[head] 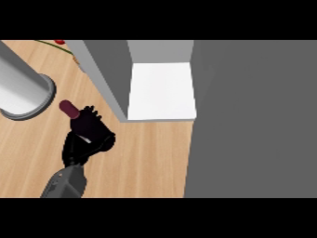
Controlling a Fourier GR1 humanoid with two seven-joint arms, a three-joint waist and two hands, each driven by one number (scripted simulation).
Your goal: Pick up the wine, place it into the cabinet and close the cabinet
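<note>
Closest to us, a grey forearm (64, 182) rises from the lower edge, left of the cabinet (109, 74), and slants up and slightly right to the black left hand (87, 135). We see the hand from its back, fingers curled round the wine (67, 108) and leaving much of its dark body in view. One rounded, dark red end of the bottle shows, poking out past the fingers. As far as we can judge, the bottle's long axis runs on a diagonal, with the red end pointing up and left, away from the cabinet. We cannot tell whether the bottle touches the wooden counter (147, 158).

Hand and wine sit just left of the cabinet's near corner, outside it. The cabinet stands open, and its white shelf (162, 90) shows between a grey side wall and a broad grey panel (257, 116) on the right. Farther left of the cabinet, close to the bottle's end, lies a large pale cylinder (13, 79) with a grey rim. Something small and red (60, 42) shows at the top edge, too little to identify.
</note>
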